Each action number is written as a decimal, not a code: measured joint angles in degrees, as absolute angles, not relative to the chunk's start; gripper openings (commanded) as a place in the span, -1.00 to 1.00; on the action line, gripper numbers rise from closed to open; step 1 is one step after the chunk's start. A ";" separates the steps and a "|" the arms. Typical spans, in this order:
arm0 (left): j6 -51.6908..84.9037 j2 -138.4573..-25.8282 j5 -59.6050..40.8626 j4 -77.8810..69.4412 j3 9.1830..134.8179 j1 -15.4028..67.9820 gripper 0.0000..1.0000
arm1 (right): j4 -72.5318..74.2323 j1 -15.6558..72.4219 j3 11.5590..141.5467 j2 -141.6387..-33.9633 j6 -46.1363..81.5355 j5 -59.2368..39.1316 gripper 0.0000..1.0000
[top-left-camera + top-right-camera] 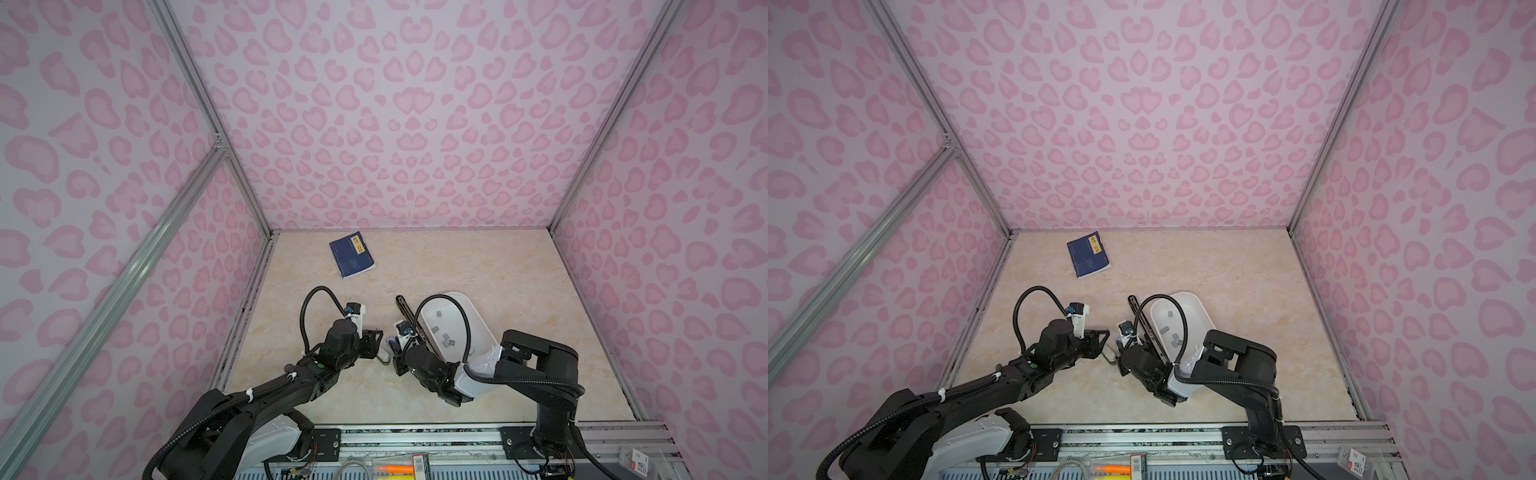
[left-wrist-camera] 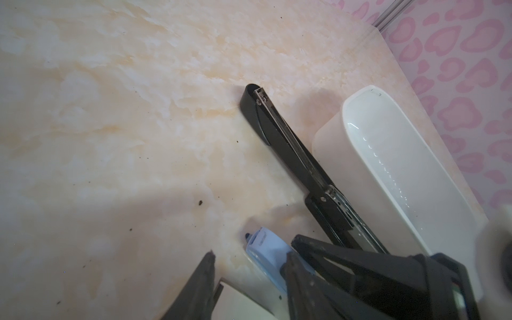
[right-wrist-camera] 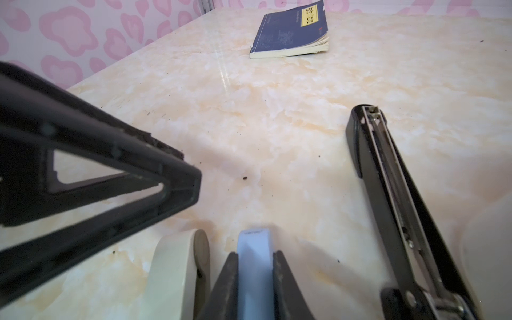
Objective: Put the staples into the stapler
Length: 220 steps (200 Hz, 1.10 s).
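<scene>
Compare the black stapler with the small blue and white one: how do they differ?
The black stapler is long and dark; the small stapler is short, light blue and white. The black stapler lies opened flat, its staple channel exposed; the small stapler is clamped in the right gripper. Both are staplers near the white tray.

ok so I'm counting: long black metal stapler (image 2: 277, 138) x1 | small pale-blue-and-white plastic stapler (image 3: 255, 266) x1 | tiny grey metal staple blocks (image 1: 439, 312) x4 at least | white oval plastic tray (image 2: 332, 158) x1 | dark blue paperback book (image 3: 291, 30) x1
</scene>
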State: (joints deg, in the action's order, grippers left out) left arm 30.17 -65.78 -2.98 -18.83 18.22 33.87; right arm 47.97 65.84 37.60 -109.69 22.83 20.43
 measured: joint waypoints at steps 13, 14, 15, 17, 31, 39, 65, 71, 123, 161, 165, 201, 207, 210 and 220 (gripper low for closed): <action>30.17 -65.89 -2.98 -18.90 18.17 33.87 -0.13 | 49.80 65.89 37.36 -110.48 23.22 20.82 -0.58; 30.20 -65.91 -2.98 -18.90 18.17 33.87 -0.13 | 49.91 65.89 37.34 -110.52 23.27 20.84 -0.58; 30.20 -65.91 -2.98 -18.90 18.17 33.87 -0.13 | 50.02 65.89 37.32 -110.54 23.29 20.84 -0.58; 30.20 -65.98 -2.98 -18.92 18.17 33.87 -0.13 | 50.33 65.89 37.30 -110.65 23.38 20.86 -0.58; 30.20 -66.30 -2.98 -18.94 18.17 33.87 -0.13 | 52.29 66.00 36.82 -111.31 23.86 21.21 -0.58; 30.20 -66.52 -2.98 -18.96 18.17 33.87 -0.13 | 53.47 66.06 36.38 -111.74 24.12 21.43 -0.58; 30.20 -67.35 -2.98 -19.00 18.20 33.89 -0.13 | 56.97 66.26 35.59 -113.25 25.06 22.15 -0.59; 30.20 -67.66 -2.98 -19.03 18.20 33.89 -0.13 | 57.54 66.28 35.51 -113.51 25.26 22.31 -0.59; 30.20 -70.94 -3.01 -19.88 18.81 33.89 -0.13 | 59.59 66.54 35.55 -114.17 27.49 22.55 -0.67; 30.20 -71.53 -3.03 -20.93 19.33 33.98 -0.13 | 54.85 66.63 37.21 -112.12 28.03 21.93 -0.67; 30.20 -71.50 -3.03 -20.93 19.33 33.98 -0.13 | 53.47 66.63 37.69 -111.79 28.01 21.82 -0.68; 30.17 -71.64 -3.03 -21.02 19.46 33.98 -0.13 | 49.17 66.26 39.94 -112.09 28.12 21.37 -0.70; 30.17 -71.94 -3.03 -21.15 19.53 33.98 -0.13 | 49.95 66.08 40.05 -112.92 28.58 21.28 -0.70; 30.17 -72.16 -3.03 -21.26 19.57 33.98 -0.13 | 50.70 66.00 40.07 -113.45 28.99 21.06 -0.70; 30.17 -72.97 -3.03 -21.47 19.59 33.98 -0.13 | 53.47 65.78 39.62 -114.65 29.91 20.78 -0.70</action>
